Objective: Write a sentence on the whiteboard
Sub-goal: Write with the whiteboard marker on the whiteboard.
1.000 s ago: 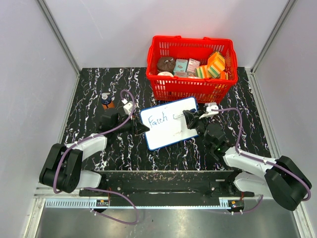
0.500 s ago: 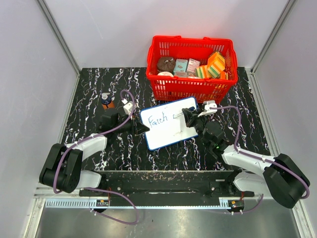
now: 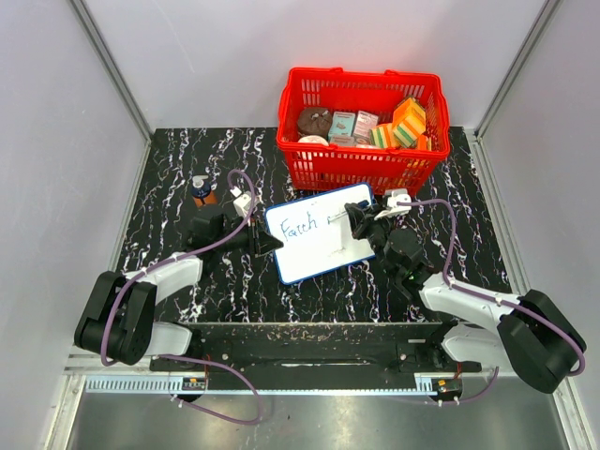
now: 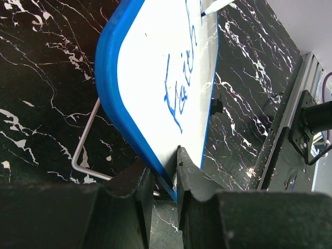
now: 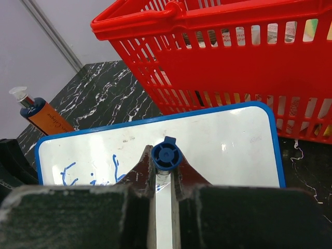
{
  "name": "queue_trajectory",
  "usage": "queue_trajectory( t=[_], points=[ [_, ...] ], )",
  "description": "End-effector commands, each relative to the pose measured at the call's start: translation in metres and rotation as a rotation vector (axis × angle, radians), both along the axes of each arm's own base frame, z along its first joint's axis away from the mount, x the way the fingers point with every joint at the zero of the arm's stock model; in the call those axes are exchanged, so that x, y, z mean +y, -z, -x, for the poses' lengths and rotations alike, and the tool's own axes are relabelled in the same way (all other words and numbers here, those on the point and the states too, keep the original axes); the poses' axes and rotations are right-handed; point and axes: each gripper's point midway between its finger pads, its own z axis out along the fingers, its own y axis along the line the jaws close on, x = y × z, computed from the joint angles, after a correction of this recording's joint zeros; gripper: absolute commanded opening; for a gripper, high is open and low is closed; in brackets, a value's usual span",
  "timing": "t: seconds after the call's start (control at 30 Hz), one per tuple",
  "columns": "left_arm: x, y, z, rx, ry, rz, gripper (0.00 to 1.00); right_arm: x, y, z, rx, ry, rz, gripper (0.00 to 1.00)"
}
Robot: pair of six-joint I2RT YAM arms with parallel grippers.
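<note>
the whiteboard [image 3: 319, 246] stands tilted on the black marbled table [image 3: 178, 169], just in front of the red basket [image 3: 361, 169]; its left blue edge sits between the fingers of the left gripper [image 4: 165, 174], which pinch it narrowly; the right gripper [image 3: 364, 223] reaches in from the board's right side, jaws closed tight round a marker [image 5: 166, 155] with a blue end; the marker's tip lies at the white surface just right of the sentence [image 3: 302, 227], only a blue "faith".
</note>
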Motion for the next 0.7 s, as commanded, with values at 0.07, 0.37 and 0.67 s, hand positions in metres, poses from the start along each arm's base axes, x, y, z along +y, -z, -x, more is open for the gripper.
queue_trajectory(
  t=[0.07, 0.37, 0.67],
  points=[
    [0.014, 0.003, -0.022, -0.144, -0.053, -0.108, 0.00, -0.009, -0.024, -0.012, -0.054, 0.061, -0.023, 0.00],
    [0.014, 0.002, -0.023, -0.147, -0.054, -0.108, 0.00, -0.011, -0.026, -0.012, -0.060, 0.062, -0.032, 0.00],
    [0.014, 0.003, -0.022, -0.146, -0.054, -0.108, 0.00, -0.019, -0.021, -0.014, -0.053, 0.092, -0.021, 0.00]
  ],
)
